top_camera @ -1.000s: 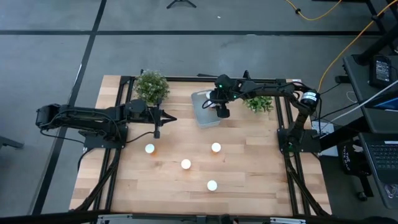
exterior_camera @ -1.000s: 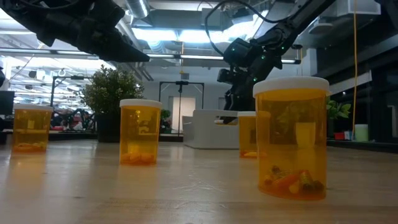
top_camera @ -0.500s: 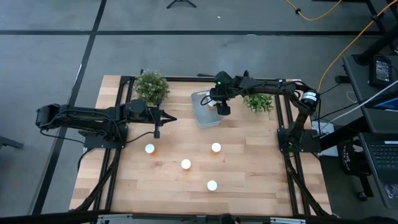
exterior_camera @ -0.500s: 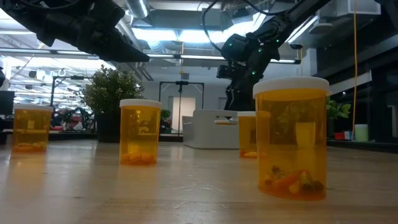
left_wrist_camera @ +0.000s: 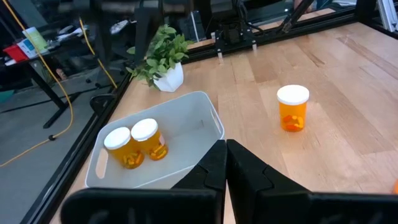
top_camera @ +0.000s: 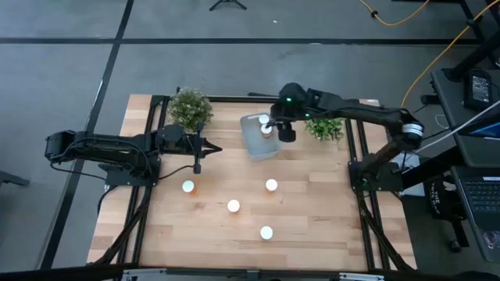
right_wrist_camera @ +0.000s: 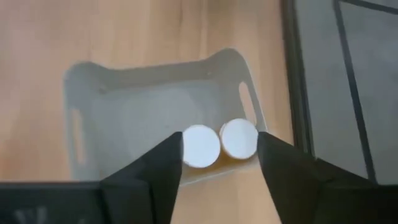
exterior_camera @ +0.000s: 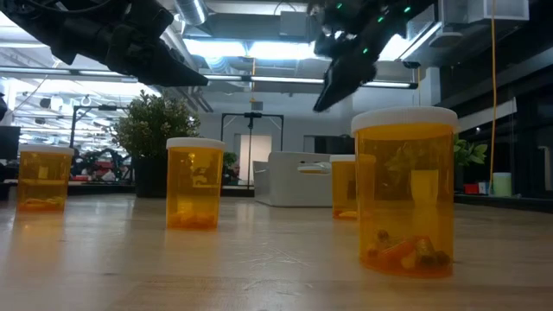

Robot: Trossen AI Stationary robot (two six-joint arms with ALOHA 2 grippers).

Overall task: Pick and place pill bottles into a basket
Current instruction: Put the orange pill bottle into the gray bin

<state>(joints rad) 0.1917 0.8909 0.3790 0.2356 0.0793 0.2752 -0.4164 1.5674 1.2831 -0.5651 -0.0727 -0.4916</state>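
- Two small orange cylindrical pill bottles with white caps point(left_wrist_camera: 135, 143) are standing together inside the pale blue-grey translucent plastic basket point(top_camera: 258, 144), at the desk's point(top_camera: 312, 211) twelve o'clock edge.
- Four matching bottles point(top_camera: 233, 206) are waiting toward six o'clock.
- The right gripper point(right_wrist_camera: 214, 158), fingers spread and empty, is hovering above the basket; the left gripper point(left_wrist_camera: 225, 163) is pinched closed, idling at nine o'clock.

Overhead, table-level and wrist views share the basket point(top_camera: 258, 137).

tray: a pale tray point(left_wrist_camera: 205, 121) sits on the wooden table point(left_wrist_camera: 348, 81)
in the tray: two orange pill bottles point(left_wrist_camera: 138, 144) with white caps, side by side
on the table: four more bottles point(left_wrist_camera: 293, 108), standing apart
behind: a small green plant point(left_wrist_camera: 160, 56)
left gripper point(left_wrist_camera: 225, 163): fingers pressed together
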